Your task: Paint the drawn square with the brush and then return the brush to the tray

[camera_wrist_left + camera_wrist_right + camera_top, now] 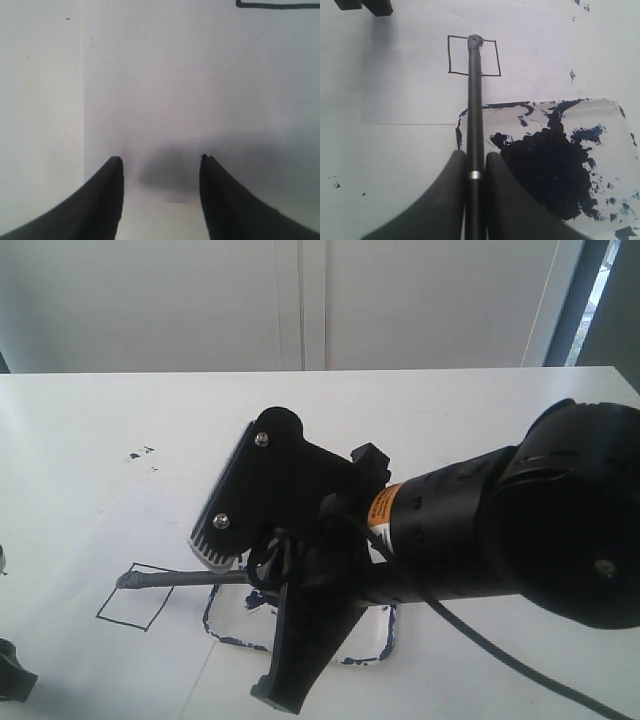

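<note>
Black arm (560, 520), tapered jaws, orange label (383, 506), 2 silver screws (261, 439), black cable (497, 648)

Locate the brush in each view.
Exterior: the brush runs level, left of centre, tip on the drawn square.
Left wrist: not in it; only a black line, probably the square's.
Right wrist: centre, in the right gripper, tip on the square's edge.
Landmark: the drawn square.

drawn square (459, 56): bare paper (410, 95) around, brush (475, 110) tip over it | tray (615, 150): obstacle near
</note>
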Controlling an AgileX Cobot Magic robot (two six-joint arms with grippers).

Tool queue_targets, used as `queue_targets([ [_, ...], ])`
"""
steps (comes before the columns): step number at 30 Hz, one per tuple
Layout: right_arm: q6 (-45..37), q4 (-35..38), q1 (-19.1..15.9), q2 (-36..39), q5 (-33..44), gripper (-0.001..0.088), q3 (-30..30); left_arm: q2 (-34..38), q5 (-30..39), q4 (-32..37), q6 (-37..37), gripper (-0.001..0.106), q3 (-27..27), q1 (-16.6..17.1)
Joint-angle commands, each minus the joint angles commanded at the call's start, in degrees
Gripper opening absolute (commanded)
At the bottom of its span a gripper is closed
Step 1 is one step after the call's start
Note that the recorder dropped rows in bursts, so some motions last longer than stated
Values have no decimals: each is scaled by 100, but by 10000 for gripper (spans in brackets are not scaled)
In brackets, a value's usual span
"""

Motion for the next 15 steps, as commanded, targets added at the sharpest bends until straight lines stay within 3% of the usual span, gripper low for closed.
queue_targets([
  [3,0,0,0,0,13,0,0,96,-217,-52,0,519,0,0],
  [15,-270,0,0,0,61,0,0,96,-48,-37,63,519,0,0],
])
